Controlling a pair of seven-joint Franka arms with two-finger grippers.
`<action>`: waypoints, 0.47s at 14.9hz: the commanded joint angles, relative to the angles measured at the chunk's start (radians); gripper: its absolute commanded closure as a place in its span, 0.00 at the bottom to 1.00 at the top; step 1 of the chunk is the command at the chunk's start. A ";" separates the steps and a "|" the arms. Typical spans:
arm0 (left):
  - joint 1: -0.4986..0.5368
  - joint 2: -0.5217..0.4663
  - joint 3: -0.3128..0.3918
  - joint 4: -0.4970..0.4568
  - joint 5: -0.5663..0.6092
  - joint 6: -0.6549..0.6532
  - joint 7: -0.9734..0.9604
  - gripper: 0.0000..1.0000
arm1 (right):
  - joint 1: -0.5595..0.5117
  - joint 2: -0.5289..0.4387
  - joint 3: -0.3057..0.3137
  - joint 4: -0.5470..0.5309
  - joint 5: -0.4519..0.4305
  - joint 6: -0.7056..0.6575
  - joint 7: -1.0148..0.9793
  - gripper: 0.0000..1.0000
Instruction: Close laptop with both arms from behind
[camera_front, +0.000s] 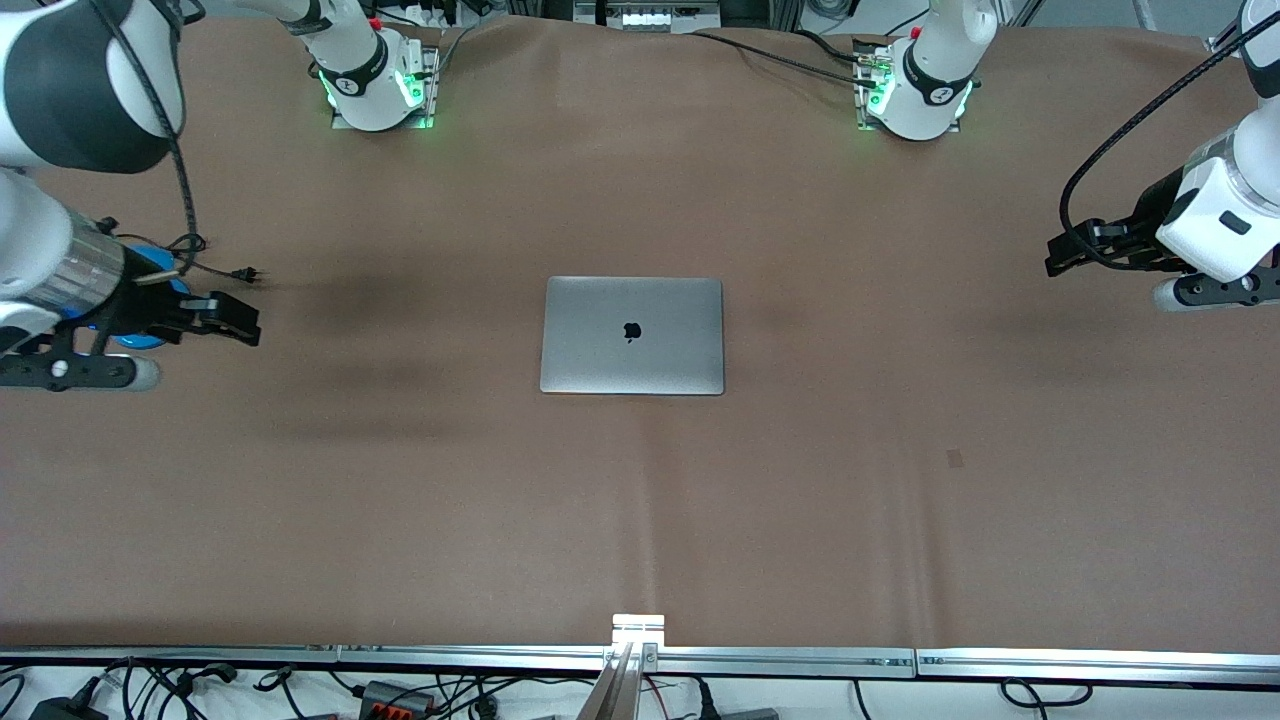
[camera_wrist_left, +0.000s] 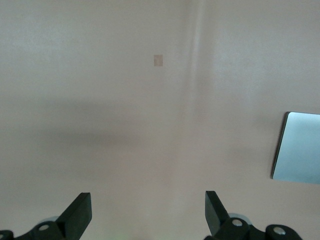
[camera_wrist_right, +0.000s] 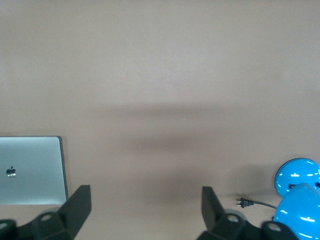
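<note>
The space-grey laptop (camera_front: 632, 335) lies shut and flat in the middle of the brown table, lid up with its black apple logo showing. Its edge shows in the left wrist view (camera_wrist_left: 300, 147) and its lid in the right wrist view (camera_wrist_right: 31, 170). My left gripper (camera_front: 1068, 252) is open and empty, up over the table at the left arm's end, well apart from the laptop. My right gripper (camera_front: 232, 322) is open and empty over the table at the right arm's end, also well apart from the laptop. Both pairs of fingers stand wide apart (camera_wrist_left: 80, 212) (camera_wrist_right: 80, 205).
A bright blue object (camera_wrist_right: 297, 192) with a black cord and plug (camera_front: 240, 273) sits by my right gripper. The two arm bases (camera_front: 375, 85) (camera_front: 915, 95) stand along the table edge farthest from the front camera. A small dark patch (camera_front: 954, 458) marks the table cover.
</note>
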 joint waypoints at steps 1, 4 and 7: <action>0.001 -0.008 0.008 0.007 0.016 -0.004 0.043 0.00 | -0.218 -0.026 0.213 0.030 -0.021 0.007 -0.008 0.00; 0.001 -0.008 0.008 0.008 0.018 -0.005 0.034 0.00 | -0.446 -0.058 0.464 0.021 -0.132 0.018 -0.005 0.00; 0.003 -0.006 0.006 0.008 0.018 -0.007 0.034 0.00 | -0.571 -0.112 0.596 -0.063 -0.200 0.075 -0.008 0.00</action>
